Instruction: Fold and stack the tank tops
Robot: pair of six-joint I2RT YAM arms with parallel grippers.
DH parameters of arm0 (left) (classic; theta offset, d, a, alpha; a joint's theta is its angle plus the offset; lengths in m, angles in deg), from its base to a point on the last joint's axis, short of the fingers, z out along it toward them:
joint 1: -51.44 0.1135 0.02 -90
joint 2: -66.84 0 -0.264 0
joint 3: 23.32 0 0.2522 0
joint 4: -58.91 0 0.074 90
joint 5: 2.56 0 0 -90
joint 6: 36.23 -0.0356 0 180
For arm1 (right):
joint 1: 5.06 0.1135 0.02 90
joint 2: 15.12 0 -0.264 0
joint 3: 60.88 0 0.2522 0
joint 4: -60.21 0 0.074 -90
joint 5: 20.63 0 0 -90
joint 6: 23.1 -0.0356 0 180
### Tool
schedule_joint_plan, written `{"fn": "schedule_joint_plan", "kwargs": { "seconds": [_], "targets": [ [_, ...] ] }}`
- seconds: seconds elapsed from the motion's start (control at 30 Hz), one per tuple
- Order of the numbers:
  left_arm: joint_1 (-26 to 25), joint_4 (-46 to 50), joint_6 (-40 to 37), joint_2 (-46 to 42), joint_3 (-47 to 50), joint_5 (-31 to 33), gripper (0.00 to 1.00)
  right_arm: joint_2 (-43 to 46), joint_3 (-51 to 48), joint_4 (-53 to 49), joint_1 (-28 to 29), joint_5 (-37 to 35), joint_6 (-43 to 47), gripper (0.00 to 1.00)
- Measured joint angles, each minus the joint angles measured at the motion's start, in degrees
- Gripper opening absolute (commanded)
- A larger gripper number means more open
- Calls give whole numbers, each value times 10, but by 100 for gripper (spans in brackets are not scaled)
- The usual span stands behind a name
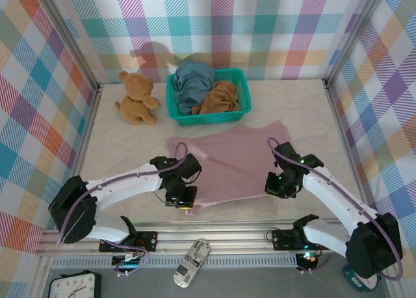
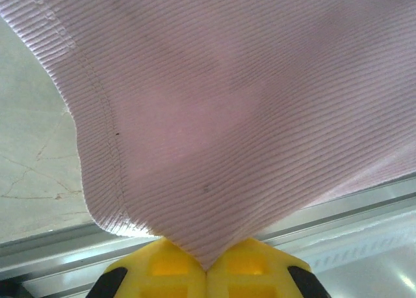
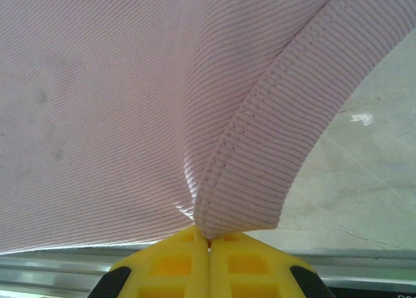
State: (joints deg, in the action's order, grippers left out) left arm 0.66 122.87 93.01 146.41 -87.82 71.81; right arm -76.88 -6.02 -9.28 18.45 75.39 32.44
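The dusty pink tank top [image 1: 231,161] lies spread across the middle of the table. My left gripper [image 1: 184,200] is shut on its near left corner, and the ribbed pink cloth [image 2: 227,116] runs into the closed yellow fingers [image 2: 169,272]. My right gripper [image 1: 278,187] is shut on the near right corner, where a stitched hem [image 3: 260,136] of the same top folds down between the yellow fingertips [image 3: 240,272]. The slate blue top [image 1: 192,80] and the ochre brown top [image 1: 221,98] sit crumpled in the teal basket [image 1: 214,118].
A brown teddy bear [image 1: 136,98] sits at the back left beside the basket. An aluminium rail [image 1: 214,232] runs along the table's near edge. Plaid walls enclose the left, back and right sides.
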Motion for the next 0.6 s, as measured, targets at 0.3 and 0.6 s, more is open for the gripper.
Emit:
{"fn": "schedule_joint_plan", "kwargs": {
  "seconds": [0.3, 0.6],
  "targets": [
    [67, 21, -69, 53, -65, -19, 5, -101, 68, 40, -31, 7, 46, 5],
    [149, 36, -122, 127, -110, -30, 9, -240, 150, 102, -49, 37, 93, 8]
  ]
}}
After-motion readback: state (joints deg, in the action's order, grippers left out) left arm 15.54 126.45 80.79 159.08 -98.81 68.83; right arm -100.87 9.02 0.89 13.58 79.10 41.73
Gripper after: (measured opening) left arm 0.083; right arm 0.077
